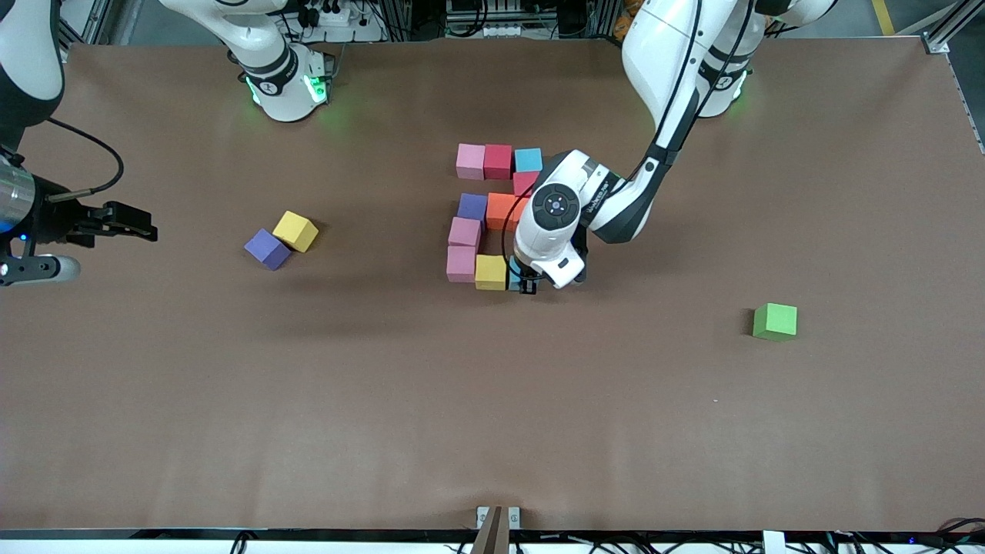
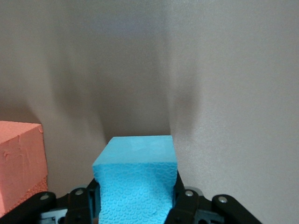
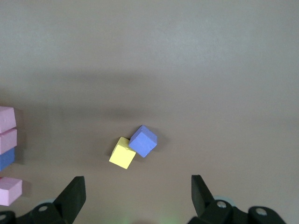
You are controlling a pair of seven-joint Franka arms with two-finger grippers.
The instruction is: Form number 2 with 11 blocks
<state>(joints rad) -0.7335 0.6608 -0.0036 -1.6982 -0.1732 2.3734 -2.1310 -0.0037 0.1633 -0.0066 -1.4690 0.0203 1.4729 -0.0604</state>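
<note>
Right gripper (image 1: 150, 229) hangs at the right arm's end of the table (image 1: 385, 400), over bare surface, jaws spread wide and holding nothing; that arm waits. The table is covered edge to edge in a plain matte brown sheet. Along the top of the front view, past the table edge, stand metal frame members, cables and a power strip (image 1: 331, 15).

Next across, 2 loose cubes lie together and touching: a purple cube (image 1: 267, 248) and a yellow cube (image 1: 295, 231), both turned askew.

At mid-table stands the number 2 (image 1: 492, 219), partly hidden by the left arm. Its row nearest the robots' bases reads pink (image 1: 470, 161), red (image 1: 498, 161), light blue (image 1: 528, 159). A red cube (image 1: 525, 182) shows below the light blue one. The middle row shows purple (image 1: 472, 206) and orange (image 1: 501, 211). A pink cube (image 1: 464, 231) follows, then pink (image 1: 461, 263) and yellow (image 1: 490, 271) in the row nearest the camera.

Left gripper (image 1: 528, 286) is down at that row, just beside the yellow cube, clamped on a light blue block (image 2: 136, 184).

A green cube (image 1: 775, 321) sits alone toward the left arm's end, well apart from the rest.
</note>
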